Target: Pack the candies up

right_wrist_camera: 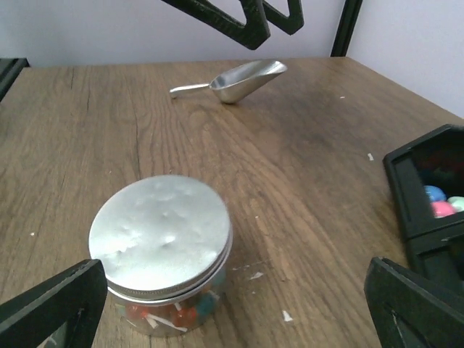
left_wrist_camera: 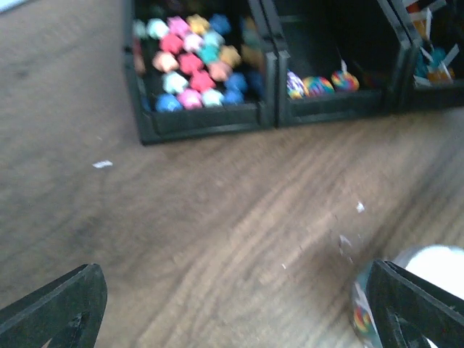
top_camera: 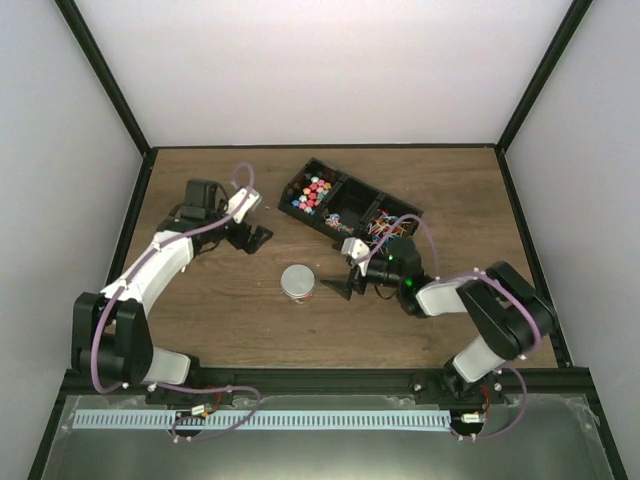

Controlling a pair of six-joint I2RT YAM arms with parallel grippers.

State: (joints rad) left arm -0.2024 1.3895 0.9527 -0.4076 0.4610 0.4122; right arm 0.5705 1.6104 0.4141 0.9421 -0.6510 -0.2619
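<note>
I saw some candies (right_wrist_camera: 170,313) in the jar (top_camera: 297,282) mid-worktop, with its lid (right_wrist_camera: 161,233) already on, so I judged packing nearly done. More lay in the tray (left_wrist_camera: 203,122) at one o'clock. The left pincer (top_camera: 252,238) at ten o'clock and the right pincer (top_camera: 345,278) at three both gaped empty.

I see my left arm (top_camera: 160,262) has white tubes and black joints. My right arm (top_camera: 490,312) looks mostly black, with several white pieces along it. A thin purple cable (top_camera: 97,345) loops along each arm. A small green light (top_camera: 407,283) glows on the right arm. The left tool (top_camera: 262,237) and the right tool (top_camera: 350,280) have flat black fingers (right_wrist_camera: 54,308) with three-cornered holes cut in them.
</note>
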